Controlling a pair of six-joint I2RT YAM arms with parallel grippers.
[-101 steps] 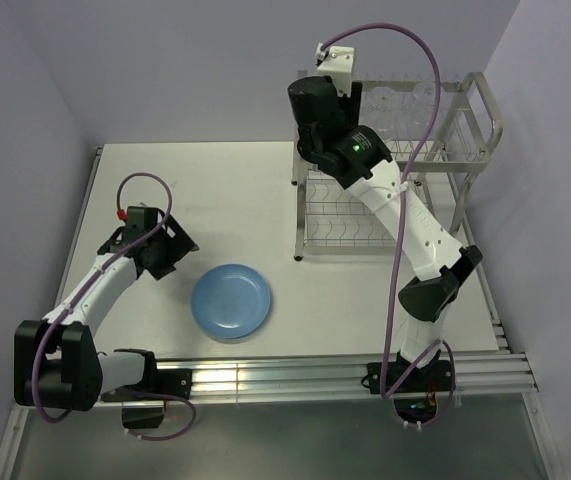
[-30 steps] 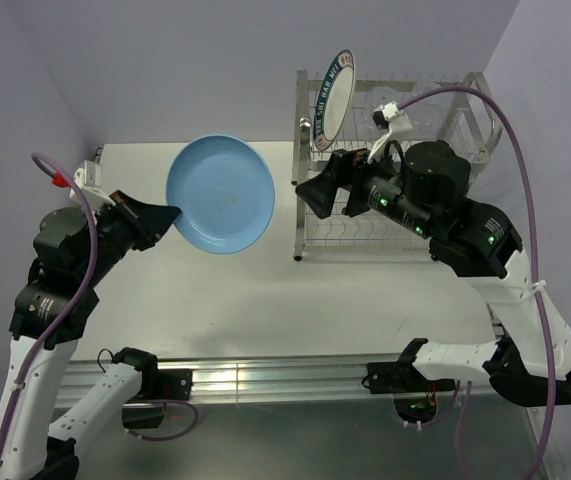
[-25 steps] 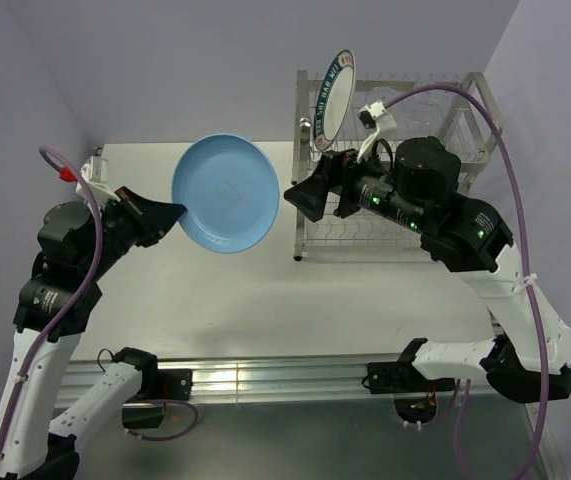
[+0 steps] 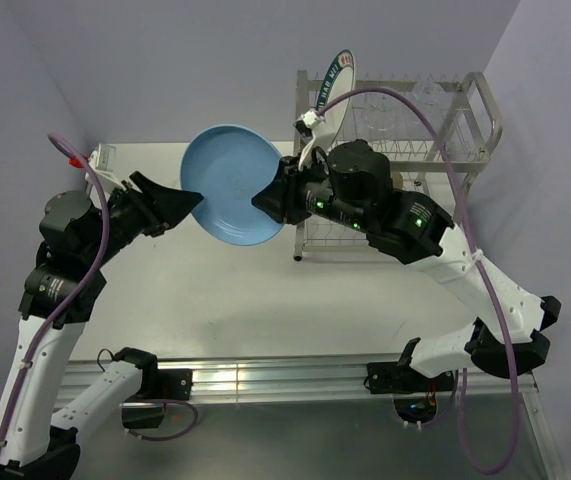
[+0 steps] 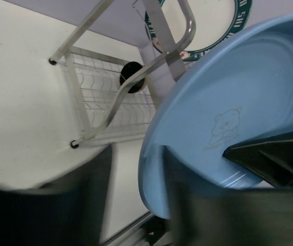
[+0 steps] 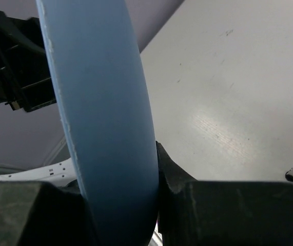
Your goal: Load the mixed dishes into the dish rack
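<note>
Above table [image 4: 265,300] – right gripper [image 4: 266,200] clamps blue plate [image 4: 227,193]; left gripper [image 4: 189,204] agape astride rim.

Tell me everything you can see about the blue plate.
The blue plate is plain light blue and round, with a raised rim and a faint bear outline stamped in its middle; it looks like plastic. It is off the table, tipped somewhat, left of the rack. The right hand is clamped on its right rim. The left hand straddles the left rim, with a gap showing on one side, so it looks open.
</note>
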